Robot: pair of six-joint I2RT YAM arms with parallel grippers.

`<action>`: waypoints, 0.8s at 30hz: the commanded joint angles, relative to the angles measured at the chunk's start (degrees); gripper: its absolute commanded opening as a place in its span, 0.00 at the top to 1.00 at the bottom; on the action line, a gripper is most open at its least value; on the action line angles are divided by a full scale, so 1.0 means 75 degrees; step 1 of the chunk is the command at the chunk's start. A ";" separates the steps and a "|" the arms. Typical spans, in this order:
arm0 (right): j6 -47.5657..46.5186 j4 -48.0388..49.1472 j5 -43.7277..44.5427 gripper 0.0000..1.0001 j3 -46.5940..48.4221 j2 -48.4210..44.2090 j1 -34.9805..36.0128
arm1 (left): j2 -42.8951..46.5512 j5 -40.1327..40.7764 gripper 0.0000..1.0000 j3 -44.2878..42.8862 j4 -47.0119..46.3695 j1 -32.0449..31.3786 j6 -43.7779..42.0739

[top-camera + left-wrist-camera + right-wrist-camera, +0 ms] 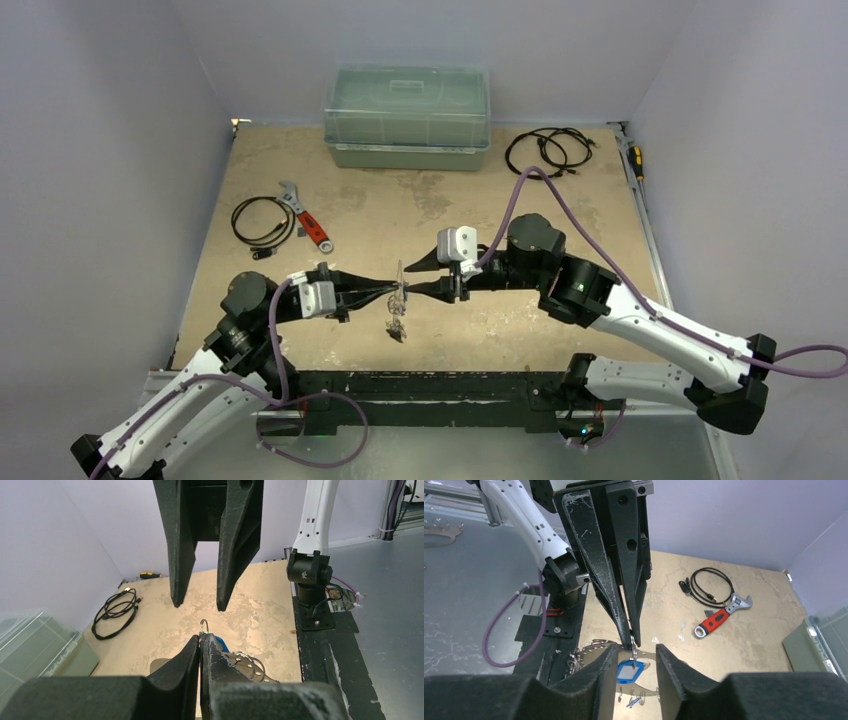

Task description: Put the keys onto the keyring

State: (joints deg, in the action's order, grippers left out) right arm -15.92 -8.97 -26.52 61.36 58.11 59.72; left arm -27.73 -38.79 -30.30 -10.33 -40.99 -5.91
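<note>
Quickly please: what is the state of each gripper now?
Left gripper: jaws closed, holding the keyring.
Right gripper: jaws open, holding nothing.

Flat tabletop [450, 215]: sandy tan, mottled with paler cream blotches.

Lidded translucent plastic box [407, 115], 12 o'clock: pale sage green, lid milkier.

Adjustable steel wrench [305, 218], 10 o'clock: silver head, red grip.

Two coiled cables, 10 o'clock [262, 220] and 1 o'clock [548, 152]: black.

Small screwdriver [635, 160], 2 o'clock: yellow and black handle.

Enclosure walls [120, 150]: pale lilac-grey, unpatterned.

Left arm [170, 405], right arm [660, 330]: white links, black joints, dull purple hoses.

Left gripper [633, 641], right gripper [198, 605]: matte black fingers, scuffed whitish along the edges.

Thin metal keyring [400, 272]: silvery.

Oblong plastic key tag [628, 672]: bright blue, white label window.

Small metal keys [636, 700]: silver.
</note>
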 commanded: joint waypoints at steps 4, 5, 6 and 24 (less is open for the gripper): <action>0.0072 0.0232 0.0056 0.69 -0.0074 0.0160 0.0035 | -0.0006 -0.0206 1.00 -0.0053 -0.0799 0.0116 0.0306; 0.0063 0.0216 0.0046 0.68 -0.0067 0.0173 0.0040 | -0.0006 -0.0218 1.00 -0.0051 -0.0820 0.0126 0.0324; 0.0061 0.0209 0.0059 0.68 -0.0061 0.0193 0.0041 | -0.0008 -0.0219 1.00 -0.0055 -0.0831 0.0134 0.0341; 0.0049 0.0247 0.0108 0.83 -0.0095 0.0247 0.0041 | 0.0030 -0.0208 1.00 -0.0033 -0.0876 0.0179 0.0425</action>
State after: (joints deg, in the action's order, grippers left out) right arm -15.66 -8.95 -26.48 60.73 60.73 59.75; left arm -27.86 -39.83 -30.09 -12.64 -40.12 -3.60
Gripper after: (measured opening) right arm 0.158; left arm 0.009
